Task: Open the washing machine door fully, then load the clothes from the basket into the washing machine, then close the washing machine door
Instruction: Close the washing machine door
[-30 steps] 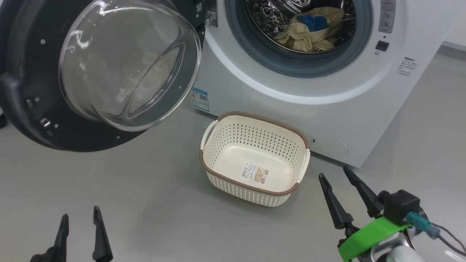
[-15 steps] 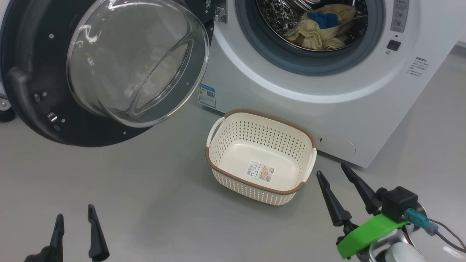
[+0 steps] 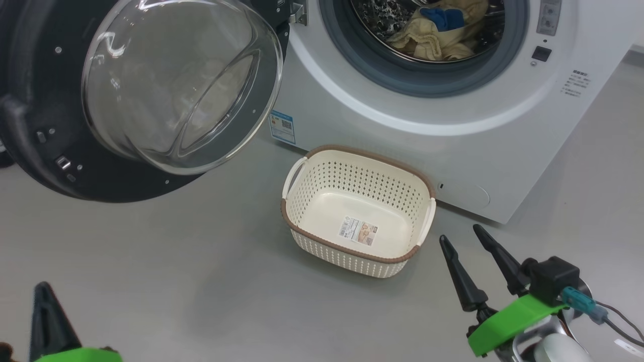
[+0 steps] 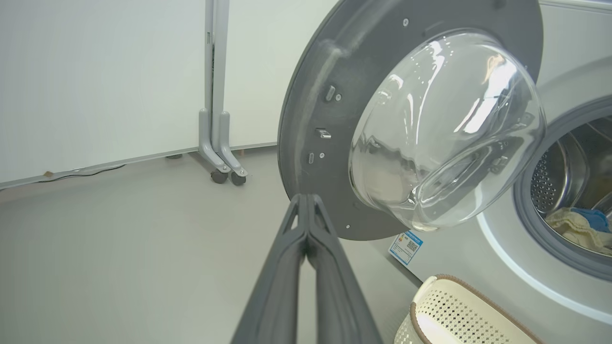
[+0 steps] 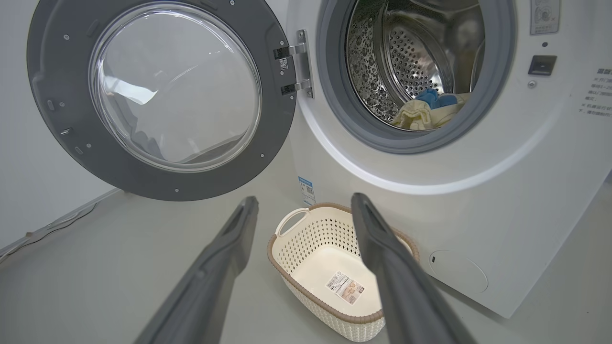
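Clothes (image 3: 432, 36) inside washing machine (image 3: 402, 138)

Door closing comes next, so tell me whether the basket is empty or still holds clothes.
Empty. The basket shows a bare floor with only its label sticker; the clothes lie in the washing machine drum.

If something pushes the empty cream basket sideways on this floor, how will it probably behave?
The basket is empty and made of thin perforated plastic, so it is probably very light. Standing low and wide on the smooth grey floor, it would likely slide rather than tip. Its walls look rigid and should keep their shape.
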Available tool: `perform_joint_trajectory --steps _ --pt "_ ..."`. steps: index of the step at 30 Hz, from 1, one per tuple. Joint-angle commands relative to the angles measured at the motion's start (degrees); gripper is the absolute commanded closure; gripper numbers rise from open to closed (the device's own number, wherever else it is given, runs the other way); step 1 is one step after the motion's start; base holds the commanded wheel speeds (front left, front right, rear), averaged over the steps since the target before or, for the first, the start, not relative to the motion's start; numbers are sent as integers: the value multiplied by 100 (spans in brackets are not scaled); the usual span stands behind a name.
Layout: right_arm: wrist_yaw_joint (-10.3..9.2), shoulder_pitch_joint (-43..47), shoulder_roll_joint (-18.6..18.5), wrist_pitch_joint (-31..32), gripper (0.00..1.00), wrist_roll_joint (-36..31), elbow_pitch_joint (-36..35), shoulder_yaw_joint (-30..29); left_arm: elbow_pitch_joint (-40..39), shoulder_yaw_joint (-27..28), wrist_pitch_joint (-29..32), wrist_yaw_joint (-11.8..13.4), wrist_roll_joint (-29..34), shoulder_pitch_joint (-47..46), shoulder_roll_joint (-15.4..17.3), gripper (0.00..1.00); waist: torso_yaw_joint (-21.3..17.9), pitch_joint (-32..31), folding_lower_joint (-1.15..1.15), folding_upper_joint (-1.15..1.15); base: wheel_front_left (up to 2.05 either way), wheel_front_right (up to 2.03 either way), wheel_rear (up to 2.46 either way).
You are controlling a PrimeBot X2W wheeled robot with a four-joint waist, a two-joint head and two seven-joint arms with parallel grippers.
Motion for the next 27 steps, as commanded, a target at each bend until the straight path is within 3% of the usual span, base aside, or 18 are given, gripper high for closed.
perform_joint_trajectory --steps 1,5,6,14,27 --pt "-16 -280 -117 -55 0 18 -171 52 -202 311 -55 -32 -14 -258 93 100 1 7 0 0 0 0 0" --pt "-16 -282 -113 -55 0 12 -176 39 -232 783 -55 -253 -340 -536 209 100 14 36 0 0 0 0 0" --pt "-16 -295 -109 -55 0 12 -173 48 -207 1001 -29 -365 -669 -748 252 100 11 46 0 0 0 0 0" --pt "-16 -346 -138 -55 0 29 -164 135 162 1841 320 -700 -1608 -1872 1029 100 -64 58 0 0 0 0 0" --pt "-16 -437 -329 -55 0 35 -193 220 1658 2408 1041 -1027 -2785 -3884 2078 100 -283 287 0 0 0 0 0"
